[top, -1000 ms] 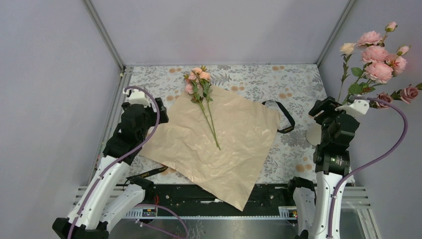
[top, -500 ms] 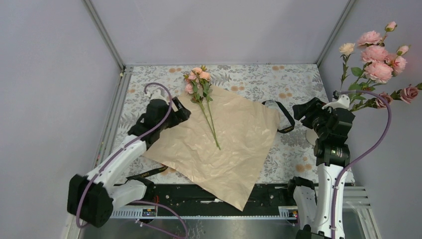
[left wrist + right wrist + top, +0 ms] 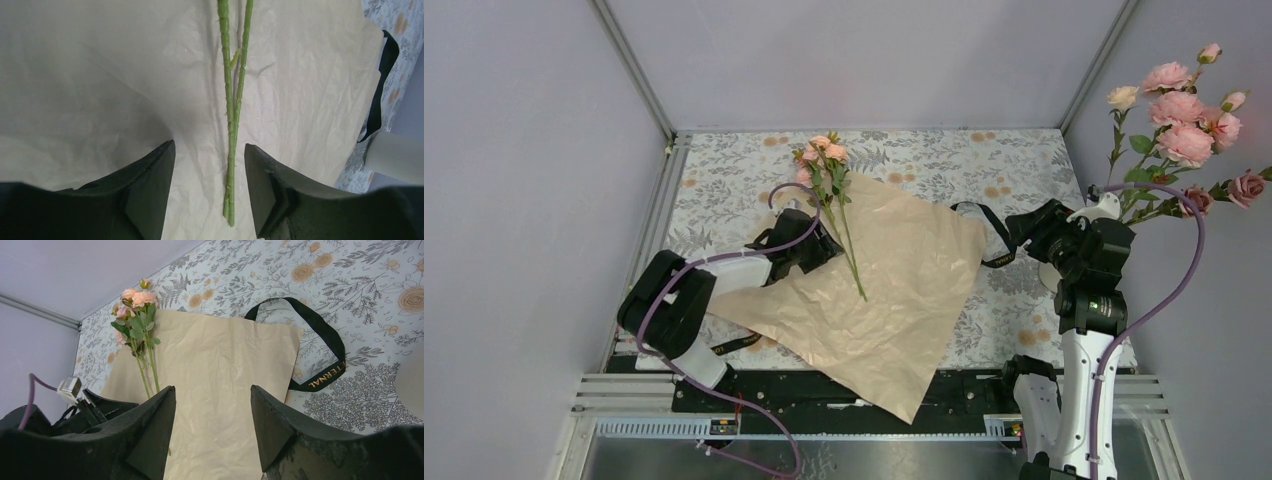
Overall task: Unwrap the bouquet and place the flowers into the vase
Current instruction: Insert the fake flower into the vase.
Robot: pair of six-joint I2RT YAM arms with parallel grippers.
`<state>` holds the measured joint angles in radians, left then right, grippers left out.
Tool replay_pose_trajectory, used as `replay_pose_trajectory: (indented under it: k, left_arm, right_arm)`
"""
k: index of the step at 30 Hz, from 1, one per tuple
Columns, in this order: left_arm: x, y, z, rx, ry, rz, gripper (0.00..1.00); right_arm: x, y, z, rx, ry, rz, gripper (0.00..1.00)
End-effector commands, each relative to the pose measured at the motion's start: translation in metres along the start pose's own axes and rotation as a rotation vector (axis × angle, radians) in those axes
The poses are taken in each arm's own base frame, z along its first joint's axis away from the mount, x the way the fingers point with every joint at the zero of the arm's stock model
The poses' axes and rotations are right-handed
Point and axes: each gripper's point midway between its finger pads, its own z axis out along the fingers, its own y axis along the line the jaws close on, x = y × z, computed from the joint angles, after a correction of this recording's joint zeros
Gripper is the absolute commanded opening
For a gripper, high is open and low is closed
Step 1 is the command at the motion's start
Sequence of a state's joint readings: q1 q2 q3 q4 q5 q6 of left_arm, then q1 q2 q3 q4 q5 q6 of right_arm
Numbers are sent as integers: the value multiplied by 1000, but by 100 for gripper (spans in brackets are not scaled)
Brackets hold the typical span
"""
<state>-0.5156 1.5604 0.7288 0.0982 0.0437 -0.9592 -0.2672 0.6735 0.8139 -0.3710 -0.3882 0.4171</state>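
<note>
Left tool [image 3: 210,200], jaws spread, straddles two stems [image 3: 231,130] lying on the paper [image 3: 100,75], without touching them. Right tool [image 3: 212,430], spread and empty, hovers beside the vase [image 3: 395,155], which holds more flowers [image 3: 1184,120]. Ribbon [image 3: 320,335] lies on the tabletop [image 3: 375,290].

**Legible Markings**

One marking can be read. The black ribbon [image 3: 326,375], lying in a loop on the floral tabletop [image 3: 360,300], carries gold capital lettering along its lower run; in the right wrist view the word "ETERNAL" is legible.

A second black ribbon strip [image 3: 729,346], beside the left arm in the top view, also bears gold lettering, but it is too small to read.

No other text, number or label is legible.
</note>
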Motion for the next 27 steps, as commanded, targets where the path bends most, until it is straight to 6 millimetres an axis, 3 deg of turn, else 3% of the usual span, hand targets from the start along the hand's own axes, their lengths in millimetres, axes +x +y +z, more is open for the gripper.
replay_pose_trajectory:
  k: [1, 27]
  left_arm:
    - [-8, -39, 13, 145, -20, -35, 55]
    - [10, -33, 38, 112, 26, -58, 27]
  right_arm:
    - [-9, 15, -5, -50, -10, -18, 63]
    - [-4, 11, -2, -42, 7, -13, 62]
